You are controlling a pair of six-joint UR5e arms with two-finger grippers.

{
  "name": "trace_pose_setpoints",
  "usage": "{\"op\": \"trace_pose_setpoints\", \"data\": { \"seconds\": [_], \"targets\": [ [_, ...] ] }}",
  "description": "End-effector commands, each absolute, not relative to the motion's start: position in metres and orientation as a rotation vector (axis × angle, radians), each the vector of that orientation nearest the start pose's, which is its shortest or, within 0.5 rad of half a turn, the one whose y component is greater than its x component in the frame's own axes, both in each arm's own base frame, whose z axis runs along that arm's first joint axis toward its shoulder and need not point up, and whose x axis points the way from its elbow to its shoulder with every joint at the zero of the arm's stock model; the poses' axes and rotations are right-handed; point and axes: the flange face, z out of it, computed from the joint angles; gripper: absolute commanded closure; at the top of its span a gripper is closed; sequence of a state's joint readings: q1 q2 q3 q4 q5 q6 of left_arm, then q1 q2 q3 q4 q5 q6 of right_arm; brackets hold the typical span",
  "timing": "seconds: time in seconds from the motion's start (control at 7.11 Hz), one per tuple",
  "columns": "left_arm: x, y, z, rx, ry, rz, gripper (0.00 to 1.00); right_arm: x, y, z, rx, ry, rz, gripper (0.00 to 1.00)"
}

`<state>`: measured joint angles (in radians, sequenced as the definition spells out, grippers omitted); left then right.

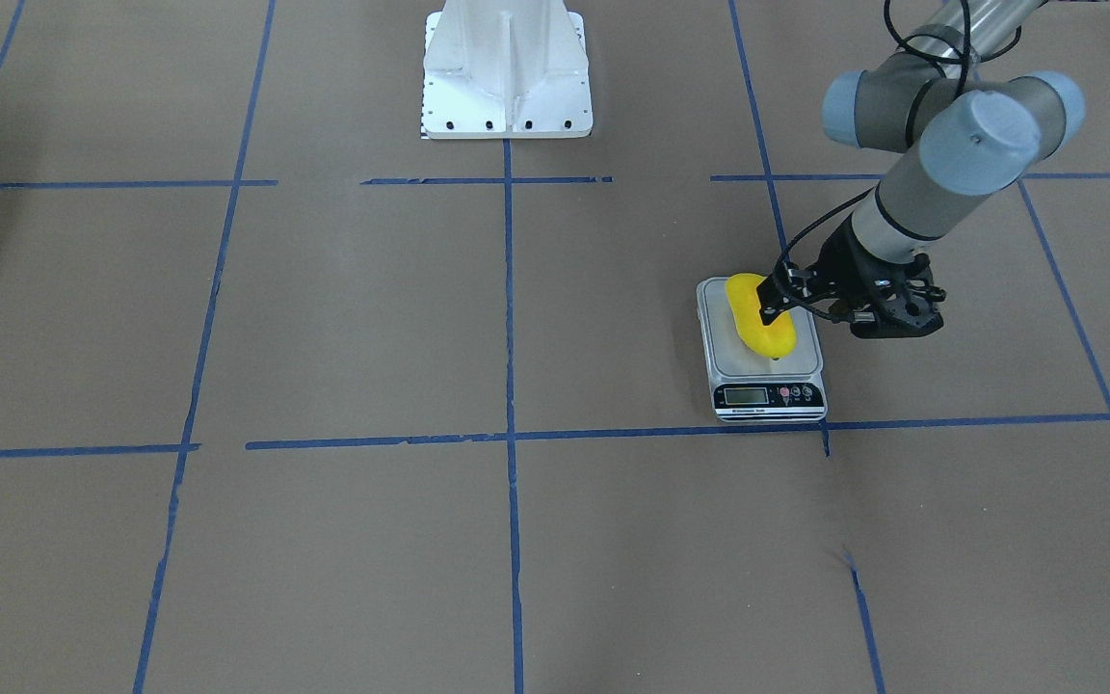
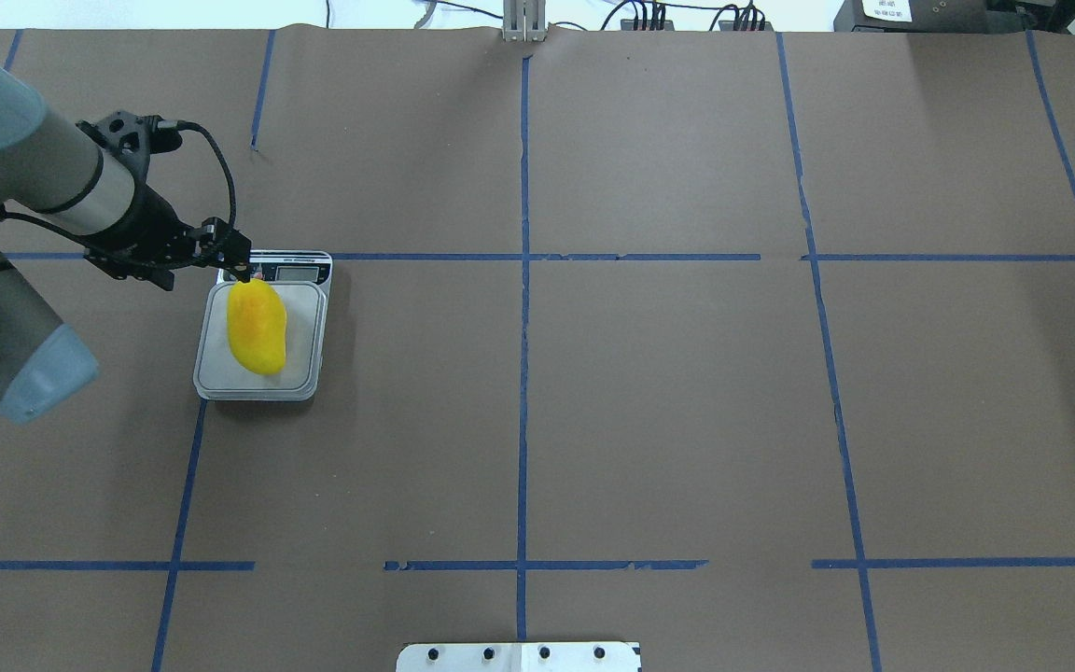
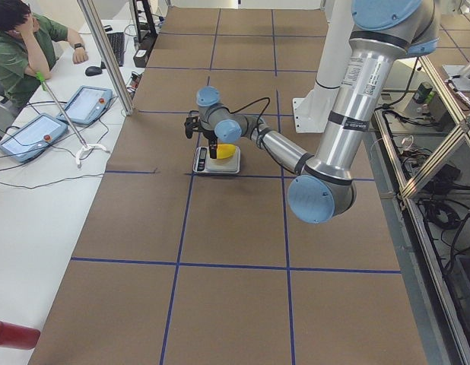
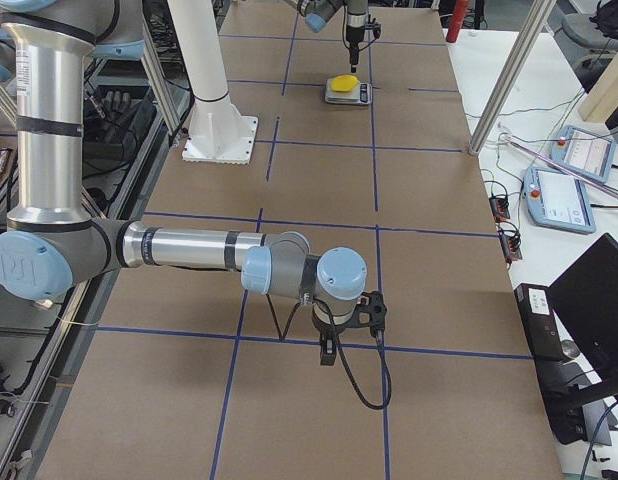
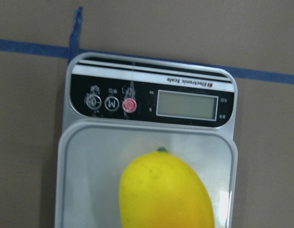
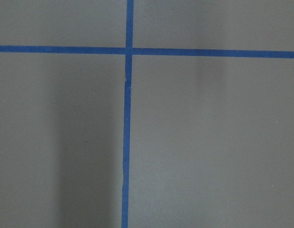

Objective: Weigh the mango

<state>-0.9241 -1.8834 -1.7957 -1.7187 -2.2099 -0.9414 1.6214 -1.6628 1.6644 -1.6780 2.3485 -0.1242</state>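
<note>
mango: the mango [image 2: 256, 327] lies flat on the scale [image 2: 211, 387] platform. Its long axis runs from the display end back toward the robot, stem tip toward the display. It sits inside the platform edges, off-centre toward the robot's left.
left gripper: the left gripper [image 2: 241, 273] hangs over the mango's display-side tip, near the button strip. In the right-side view its fingertips reach down to the top of the fruit. Fingers: can't tell if spread or pressed together, and the wrist cam shows none of them.
right gripper: the right gripper [image 4: 327, 352] is high over the bare table [image 2: 687, 373], well apart from the scale. Its wrist cam sees only paper and blue tape [image 6: 127, 142]. Finger state: can't tell.
step (my read): placement is done; what's left is a clean reading.
doing it well: lift straight up with no drag across the fruit, and keep fingers and cable off the platform. An oblong fruit can rock, so let it settle before reading.
display: the display [image 5: 187, 105] shows no digits I can make out, so it may be off. If so, the red button [image 5: 129, 105] beside it is my guess. Tap it lightly and don't shove the scale.
containers: the platform is a shallow tray and holds only the mango.
</note>
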Motion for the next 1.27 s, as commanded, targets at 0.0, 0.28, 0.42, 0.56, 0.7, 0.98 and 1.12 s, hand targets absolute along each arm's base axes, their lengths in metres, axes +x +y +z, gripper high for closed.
{"op": "trace_pose_setpoints", "data": {
  "seconds": [0.0, 0.28, 0.42, 0.56, 0.7, 0.98, 1.12],
  "targets": [
    [0.189, -0.541, 0.349, 0.034, 0.829, -0.056, 0.00, 0.086, -0.441, 0.666, -0.032, -0.783, -0.029, 0.00],
    [0.088, -0.548, 0.407, 0.105, 0.754, 0.080, 0.00, 0.086, -0.441, 0.666, -0.032, -0.783, -0.029, 0.00],
    [0.034, -0.541, 0.461, 0.108, 0.734, 0.121, 0.00, 0.086, -0.441, 0.666, -0.032, -0.783, -0.029, 0.00],
    [-0.013, -0.531, 0.518, 0.098, 0.714, 0.169, 0.00, 0.086, -0.441, 0.666, -0.032, -0.783, -0.029, 0.00],
    [-0.047, -0.530, 0.563, 0.080, 0.708, 0.188, 0.00, 0.086, -0.440, 0.667, -0.034, -0.783, -0.028, 0.00],
    [-0.060, -0.521, 0.606, 0.051, 0.713, 0.190, 0.00, 0.086, -0.441, 0.666, -0.032, -0.783, -0.029, 0.00],
    [-0.061, -0.516, 0.612, 0.042, 0.723, 0.184, 0.00, 0.086, -0.440, 0.667, -0.032, -0.783, -0.029, 0.00]
  ]
}}
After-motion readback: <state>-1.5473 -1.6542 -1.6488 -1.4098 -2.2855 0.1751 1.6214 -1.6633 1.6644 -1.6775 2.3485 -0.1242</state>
